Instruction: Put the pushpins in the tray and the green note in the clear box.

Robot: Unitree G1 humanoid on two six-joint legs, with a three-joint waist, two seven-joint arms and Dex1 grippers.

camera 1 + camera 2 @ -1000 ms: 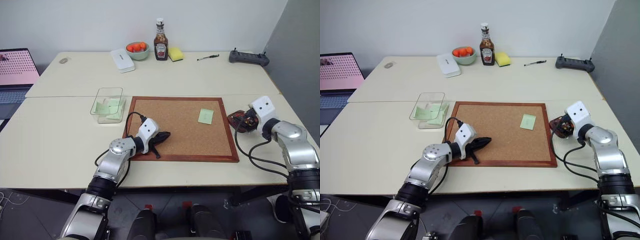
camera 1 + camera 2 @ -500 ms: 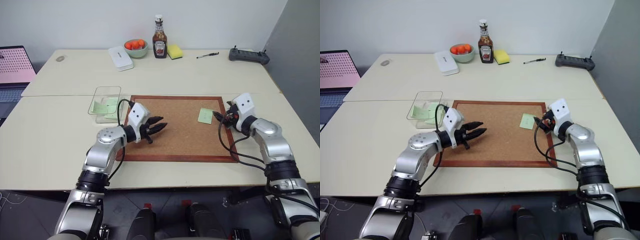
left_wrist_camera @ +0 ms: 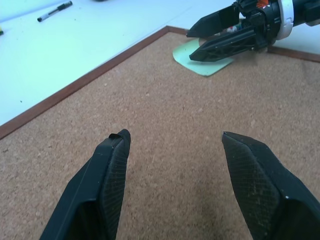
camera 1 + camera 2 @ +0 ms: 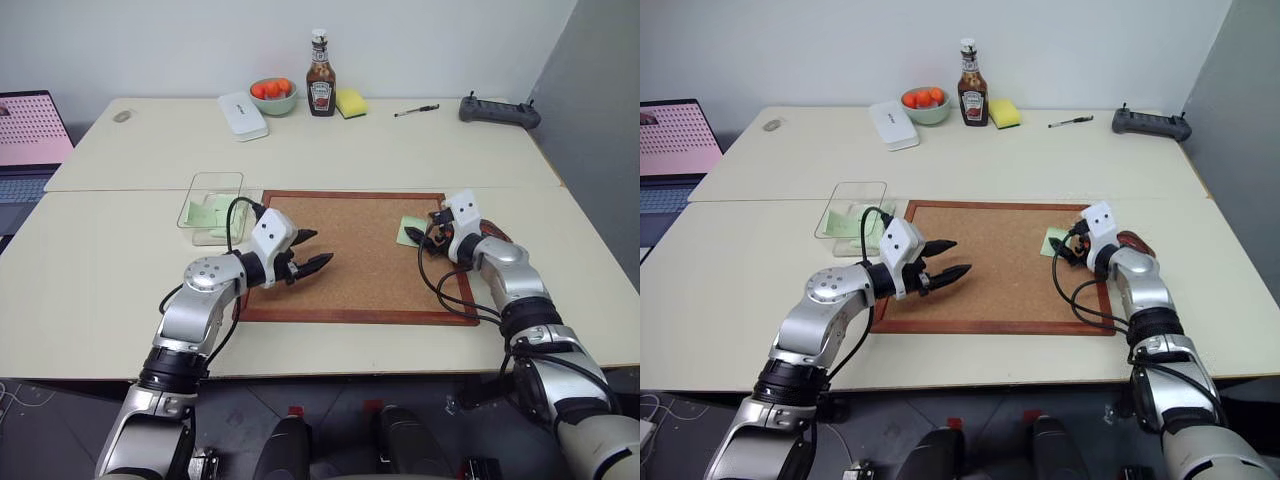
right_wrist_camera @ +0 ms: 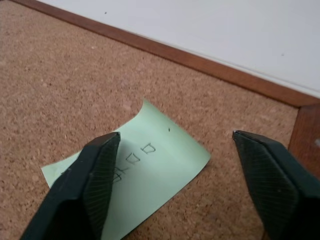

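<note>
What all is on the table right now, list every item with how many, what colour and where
cork board: one, tan with brown frame, table centre
green note: one, pale green, on the board's right side
clear box: one, transparent, green papers inside, left of the board
tray: one, dark reddish-brown, right of the board, mostly hidden
ketchup bottle: one, dark red, far edge
bowl of oranges: one, pale green, beside the bottle
yellow sponge: one, right of the bottle
white case: one, left of the bowl
pen: one, black, far right
controller: one, dark grey, far right corner
laptop: one, pink screen, far left
left gripper: open, over the board
right gripper: open, at the note
</note>
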